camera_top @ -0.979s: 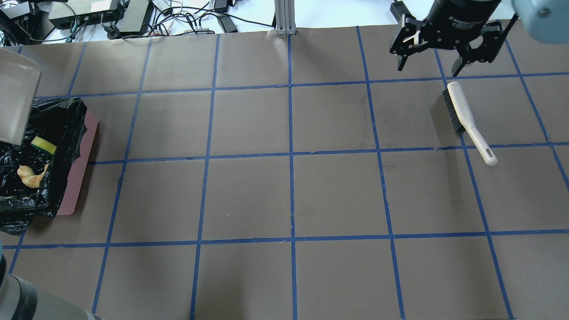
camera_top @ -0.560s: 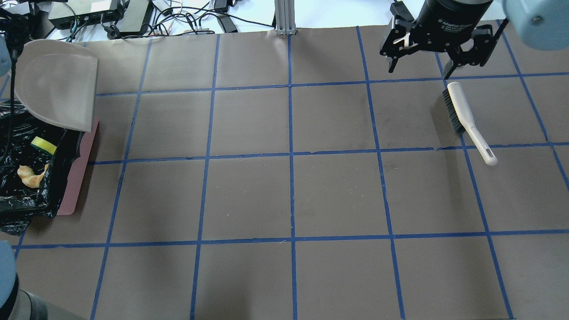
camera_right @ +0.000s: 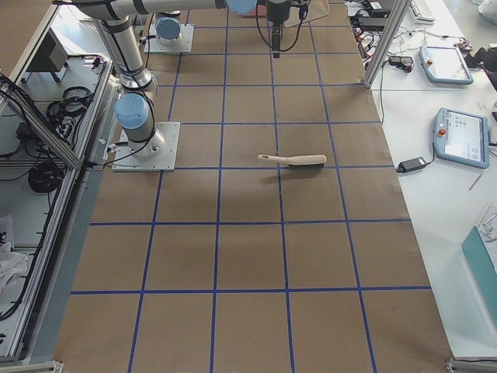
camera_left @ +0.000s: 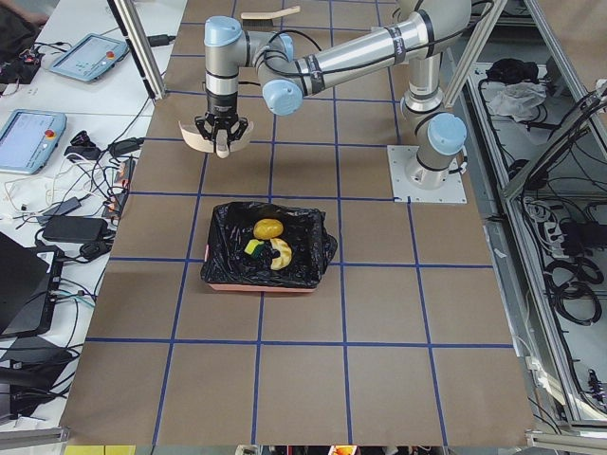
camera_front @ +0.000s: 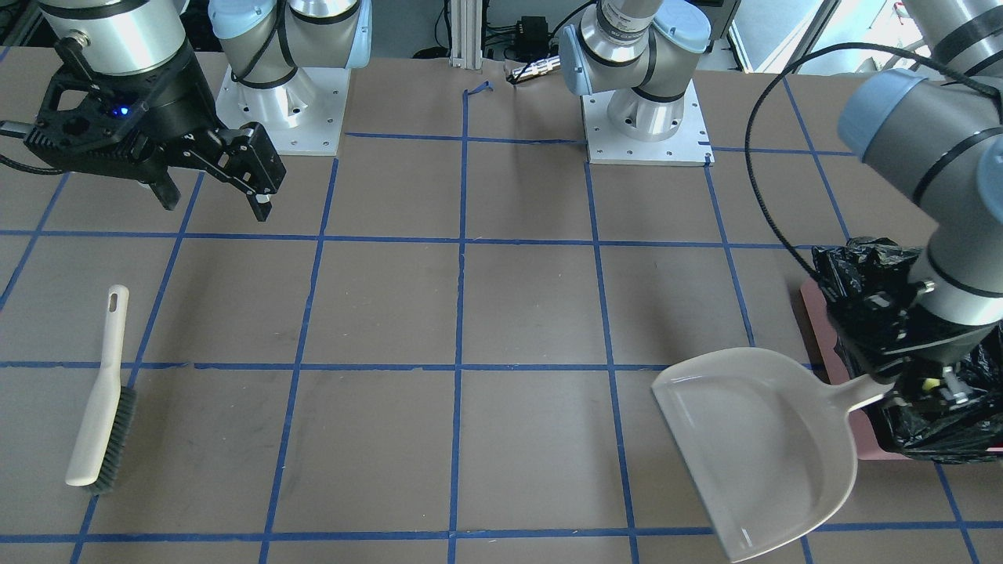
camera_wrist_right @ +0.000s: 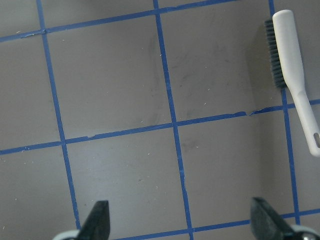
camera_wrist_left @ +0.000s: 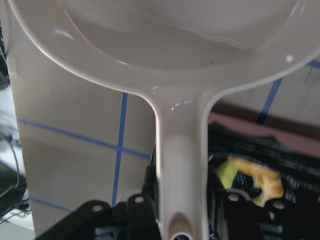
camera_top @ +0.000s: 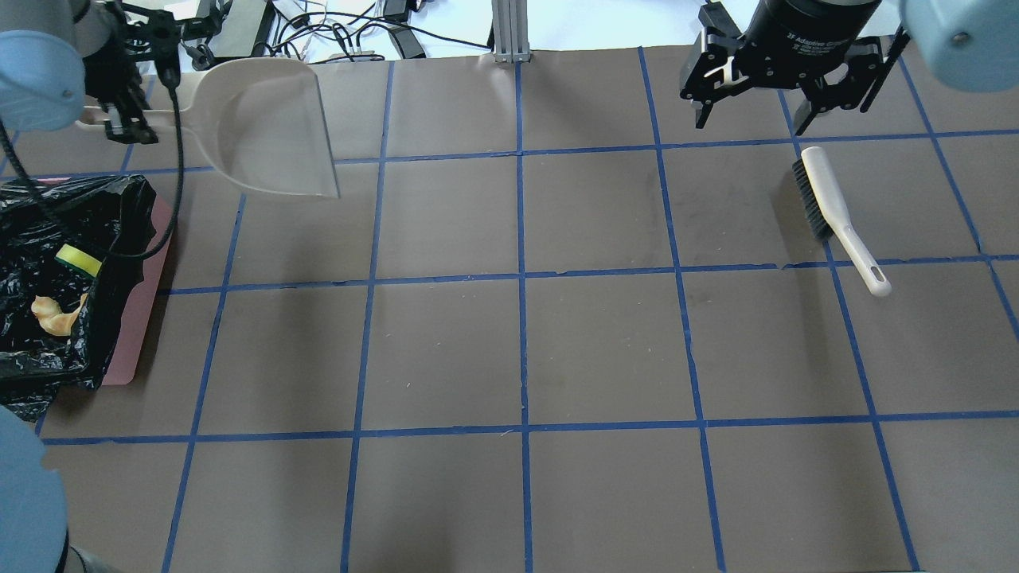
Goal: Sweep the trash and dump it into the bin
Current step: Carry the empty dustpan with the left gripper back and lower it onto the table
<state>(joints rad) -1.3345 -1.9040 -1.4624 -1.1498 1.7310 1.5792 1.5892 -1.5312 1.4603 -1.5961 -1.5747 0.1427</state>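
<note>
Left tool (camera_wrist_left: pixel 180 194) is clamped on the handle of the beige dustpan (camera_top: pixel 271 127), one finger on each side of the handle in the left wrist view. The pan is held off the bench (camera_top: pixel 597 342) at the far left, just past the bin's far end, with its mouth pointing toward the bench middle. Nothing shows inside the pan.

The bin (camera_top: pixel 147 294) is a pink box with a black bag (camera_top: pixel 48 231) crumpled over its rim. It sits on the bench at the robot's left edge and is partly cut off in the overhead view.

All three pieces of trash are in the bin. The yellow sponge (camera_top: pixel 77 259) and the cream crescent slice (camera_top: pixel 54 317) lie near each other. The golden-brown potato (camera_left: pixel 268 228) shows only from the left side view, close by the other two.

Right tool (camera_top: pixel 751 123) has its fingers wide apart and grips nothing. It hangs above the bench at the far right. The brush (camera_top: pixel 824 195) lies flat just farther from the robot than the tool and apart from it. Its dark bristles face the bench middle and its handle points toward the robot's side.
</note>
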